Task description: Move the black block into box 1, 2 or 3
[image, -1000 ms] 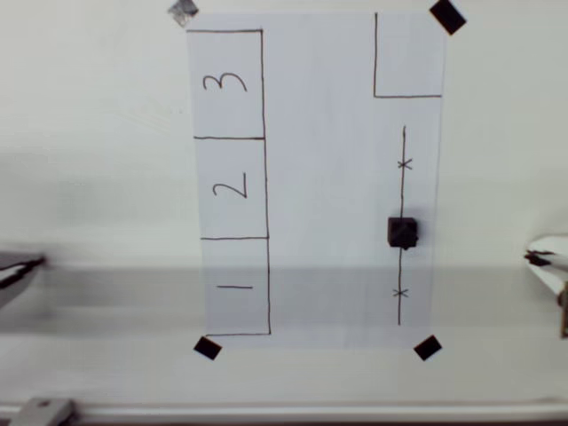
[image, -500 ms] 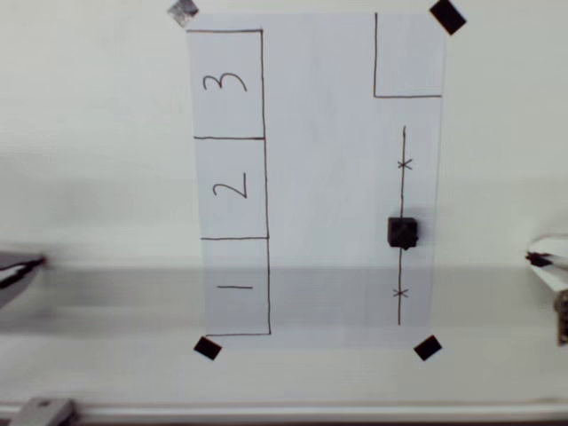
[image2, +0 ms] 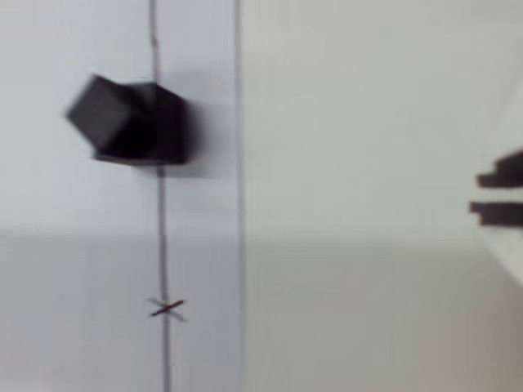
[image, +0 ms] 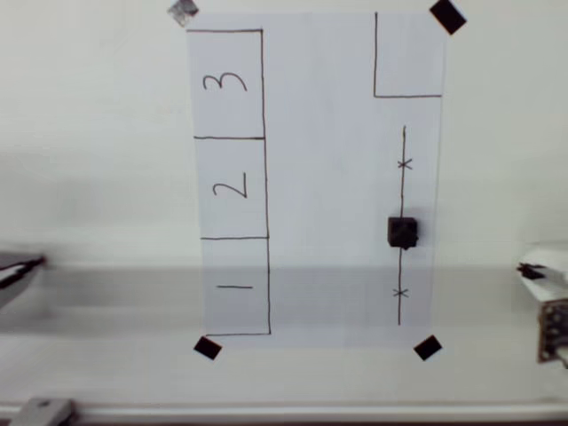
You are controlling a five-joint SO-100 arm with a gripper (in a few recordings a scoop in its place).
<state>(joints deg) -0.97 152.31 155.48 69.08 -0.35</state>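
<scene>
The gripper (image: 543, 297), jaws shut, has advanced slightly toward the untouched black block (image: 403, 232), with box 3 (image: 226, 84) far beyond.

I saw block (image: 403, 232) on paper (image: 328, 177) right half, on line (image: 402, 195) | boxes 3 (image: 227, 84), 2, 1 stacked along left | gripper (image: 539, 269) off paper, right edge

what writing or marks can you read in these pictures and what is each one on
"3", handwritten in the top pen-drawn box on the white paper, turned sideways in the overhead view.
"2", in the middle box, also sideways.
"1", in the bottom box, also sideways.
Two small "x" marks on the pen line, one above the black block and one below.
The box at the top right holds no number.
No brands or printed labels are readable.
</scene>
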